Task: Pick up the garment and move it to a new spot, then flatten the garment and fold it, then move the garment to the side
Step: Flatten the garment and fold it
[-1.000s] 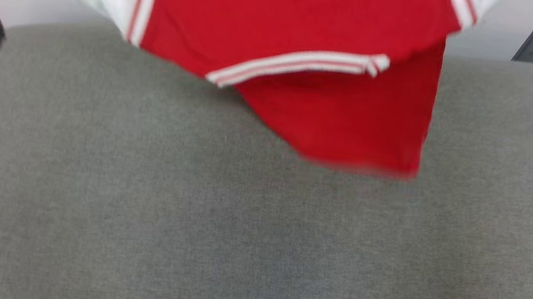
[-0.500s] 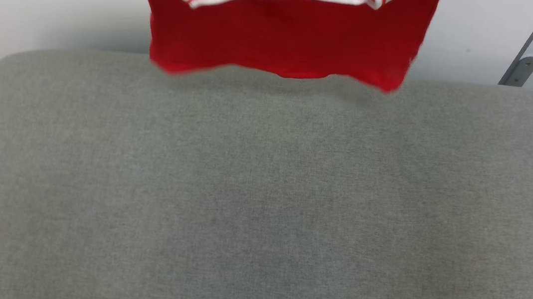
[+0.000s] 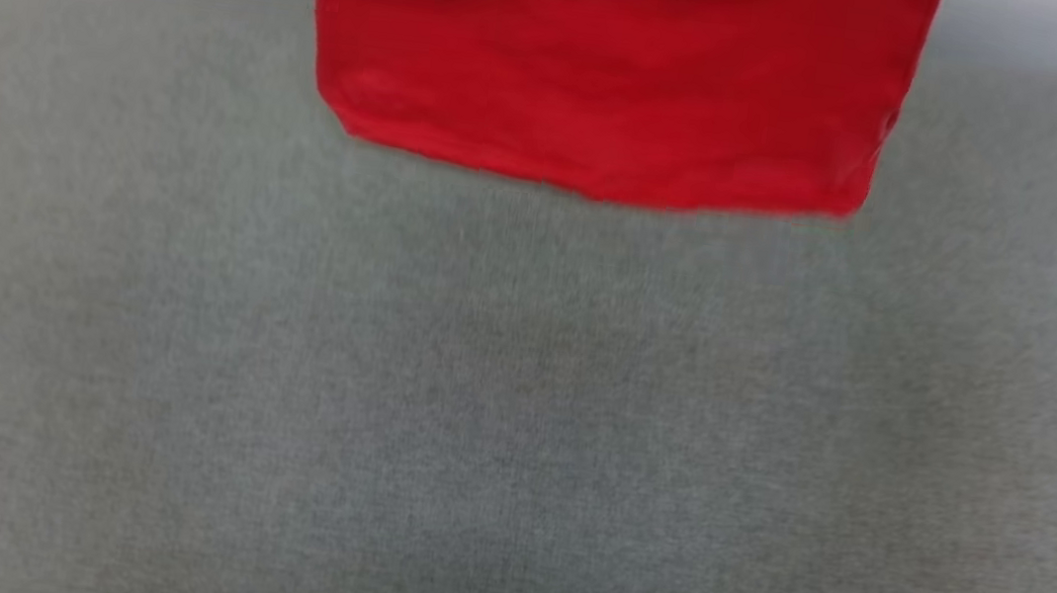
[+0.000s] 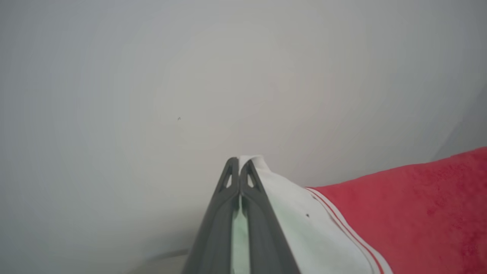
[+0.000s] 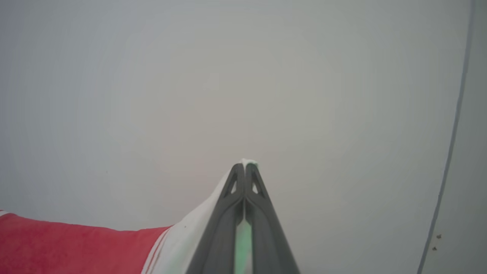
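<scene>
Your left gripper (image 4: 239,164) and right gripper (image 5: 245,167) each pinch a white edge of the garment (image 3: 603,76). It hangs below them, picked up. Laying down, flattening and folding are left.

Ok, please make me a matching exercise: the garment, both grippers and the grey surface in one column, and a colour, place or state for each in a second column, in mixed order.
1. garment
2. left gripper
3. right gripper
4. grey surface

a. grey, across the lower head view
b. shut on white cloth, red cloth to its right in its wrist view
c. red, at the top of the head view
d. shut on white cloth, red cloth to its left in its wrist view

Pairs: 1-c, 2-b, 3-d, 4-a
</scene>
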